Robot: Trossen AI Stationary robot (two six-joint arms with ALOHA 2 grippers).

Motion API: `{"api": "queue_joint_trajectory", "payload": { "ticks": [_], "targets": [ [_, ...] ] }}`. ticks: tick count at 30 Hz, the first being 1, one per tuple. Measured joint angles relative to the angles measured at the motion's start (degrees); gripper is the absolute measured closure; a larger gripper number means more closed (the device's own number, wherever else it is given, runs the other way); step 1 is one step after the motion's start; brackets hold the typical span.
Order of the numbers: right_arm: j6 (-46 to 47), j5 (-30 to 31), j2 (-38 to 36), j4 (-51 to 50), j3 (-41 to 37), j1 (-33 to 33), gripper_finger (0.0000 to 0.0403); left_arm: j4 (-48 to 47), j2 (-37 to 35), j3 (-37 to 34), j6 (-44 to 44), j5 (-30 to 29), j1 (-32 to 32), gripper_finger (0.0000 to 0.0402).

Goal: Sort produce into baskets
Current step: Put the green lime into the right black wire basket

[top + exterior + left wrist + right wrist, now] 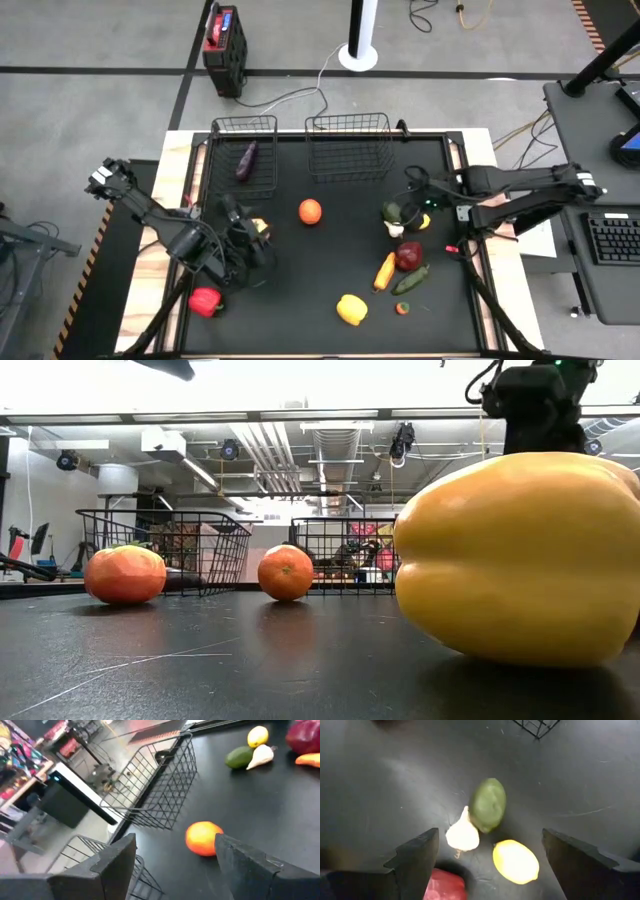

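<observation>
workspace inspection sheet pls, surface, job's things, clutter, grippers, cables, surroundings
surface: black table, produce scattered on it
job's things: eggplant in narrow basket; wide basket empty; orange, yellow pepper, avocado, garlic, lemon loose
clutter: nothing seen
grippers: left gripper open near orange; right gripper open above garlic, empty
cables: white cable on floor behind table
surroundings: keyboard on side desk

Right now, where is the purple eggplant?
In the high view, the purple eggplant lies inside the narrower left basket at the table's far edge, beside the wider basket.
</observation>
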Motion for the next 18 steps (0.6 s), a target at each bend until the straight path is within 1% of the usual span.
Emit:
{"api": "queue_joint_trajectory", "payload": {
  "ticks": [4,6,9,11,12,15,18],
  "targets": [
    [0.1,0.9,3.4,0.5,1.1,0.0,0.006,0.0,-0.2,0.0,2.3,0.3,0.0,0.0149],
    [0.0,0.9,5.3,0.6,1.9,0.0,0.006,0.2,-0.4,0.5,1.5,0.7,0.0,0.0149],
    [0.1,0.6,8.6,0.8,3.2,-0.5,0.006,5.1,-0.6,0.8,0.9,5.1,-0.6,0.0149],
    [0.1,0.1,11.2,0.7,3.7,-0.4,0.006,10.6,-0.3,0.2,1.8,8.1,-1.9,0.0149],
    [0.1,-0.6,12.4,0.7,3.8,-0.2,0.006,13.2,-0.1,-0.5,2.5,8.6,-2.7,0.0149],
    [1.2,-1.4,15.6,0.6,3.8,0.5,0.006,18.2,0.2,-2.5,3.7,8.8,-5.5,0.0149],
    [1.1,-1.3,18.0,0.7,3.7,0.4,0.006,19.2,0.2,-3.2,2.9,5.3,-8.1,0.0149]
  ]
}}
